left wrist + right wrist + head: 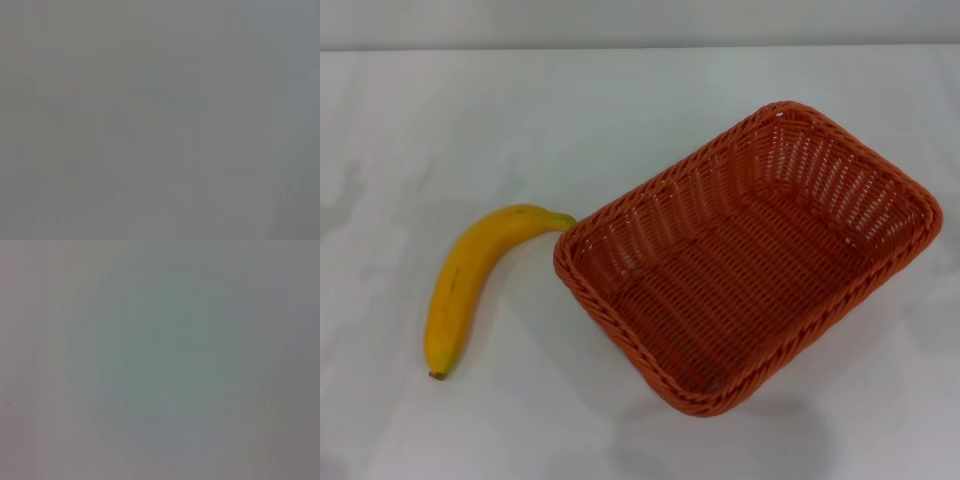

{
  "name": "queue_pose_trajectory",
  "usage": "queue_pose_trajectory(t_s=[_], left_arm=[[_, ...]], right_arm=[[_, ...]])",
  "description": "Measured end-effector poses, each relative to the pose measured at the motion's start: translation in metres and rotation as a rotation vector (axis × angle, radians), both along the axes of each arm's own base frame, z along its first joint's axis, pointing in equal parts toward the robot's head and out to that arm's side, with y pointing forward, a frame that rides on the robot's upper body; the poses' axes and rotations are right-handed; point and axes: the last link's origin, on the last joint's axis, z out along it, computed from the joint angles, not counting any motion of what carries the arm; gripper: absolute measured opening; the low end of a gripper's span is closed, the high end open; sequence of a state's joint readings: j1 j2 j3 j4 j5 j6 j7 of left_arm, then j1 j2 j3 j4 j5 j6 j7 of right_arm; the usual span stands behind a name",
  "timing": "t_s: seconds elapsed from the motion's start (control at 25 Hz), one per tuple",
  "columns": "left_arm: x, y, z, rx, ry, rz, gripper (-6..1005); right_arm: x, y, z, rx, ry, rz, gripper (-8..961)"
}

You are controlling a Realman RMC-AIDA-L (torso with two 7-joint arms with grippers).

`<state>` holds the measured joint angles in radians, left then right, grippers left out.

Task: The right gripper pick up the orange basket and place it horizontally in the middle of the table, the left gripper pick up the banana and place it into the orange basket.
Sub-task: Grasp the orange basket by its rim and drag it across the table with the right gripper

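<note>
The orange basket (750, 260) sits on the white table (620, 110), right of centre in the head view, turned at a slant with its long side running from near left to far right. It holds nothing. A yellow banana (470, 280) lies on the table just left of the basket, its greenish tip almost touching the basket's left corner and its brown stem end pointing toward me. Neither gripper shows in the head view. Both wrist views show only a plain grey surface, with no fingers and no objects.
The white tabletop stretches on all sides of the two objects, with its far edge meeting a pale wall (640, 20) at the top of the head view.
</note>
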<state>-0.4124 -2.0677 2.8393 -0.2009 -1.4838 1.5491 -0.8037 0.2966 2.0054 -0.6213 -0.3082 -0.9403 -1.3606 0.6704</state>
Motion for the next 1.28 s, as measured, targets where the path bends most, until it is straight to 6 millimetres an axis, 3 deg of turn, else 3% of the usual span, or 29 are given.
queue_pose_trajectory(t_s=[0.8, 1.12, 1.28], left_arm=[[-0.001, -0.001, 0.001, 0.007, -0.003, 0.006, 890], [-0.002, -0.002, 0.002, 0.01, -0.006, 0.008, 890], [-0.003, -0.003, 0.001, 0.003, -0.008, 0.008, 890]], right_arm=[[-0.005, 0.004, 0.004, -0.045, 0.013, 0.034, 767], [-0.031, 0.028, 0.03, -0.305, -0.045, 0.102, 761], [-0.059, 0.05, 0.047, -0.476, -0.097, 0.118, 758]])
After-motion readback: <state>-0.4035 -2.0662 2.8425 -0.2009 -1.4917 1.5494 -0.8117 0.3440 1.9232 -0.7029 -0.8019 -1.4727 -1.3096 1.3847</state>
